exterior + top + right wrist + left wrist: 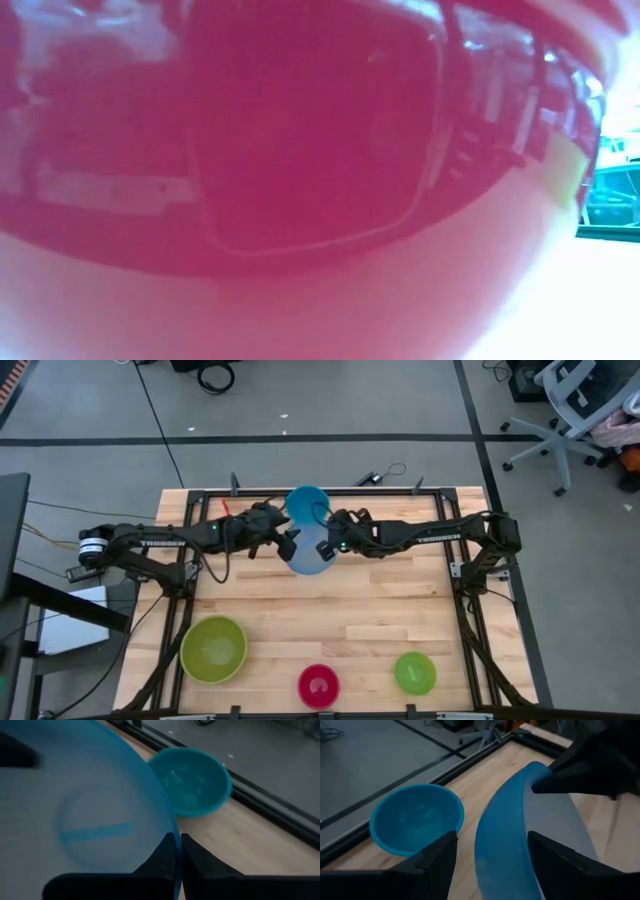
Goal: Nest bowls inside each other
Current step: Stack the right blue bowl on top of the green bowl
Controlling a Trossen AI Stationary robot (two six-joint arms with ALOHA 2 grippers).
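The pale translucent blue bowl [312,552] hangs tilted on edge over the table's far middle, just near of the medium blue bowl [307,503], which rests on its base, opening up. My right gripper [331,546] is shut on the pale bowl's rim. My left gripper [289,544] is open at the bowl's left, its fingers [440,857] standing on either side of the rim [497,845]; no touch shows. At the near edge the large lime-green bowl [213,649], the magenta-pink bowl [318,684] and the small green bowl [414,672] stand upright. My right gripper pinches the pale bowl's rim [175,837] with one finger inside the bowl and one outside. It comes from the table's right, slanting down. The bowl is steeply tilted and looks clear of the table, its bottom showing through the wall.
The magenta-pink bowl [300,200] stands right against the low camera and fills that view. A black metal frame [330,491] runs along the table's far edge behind the blue bowl. Bare wood [330,615] lies between the arms and the near bowls.
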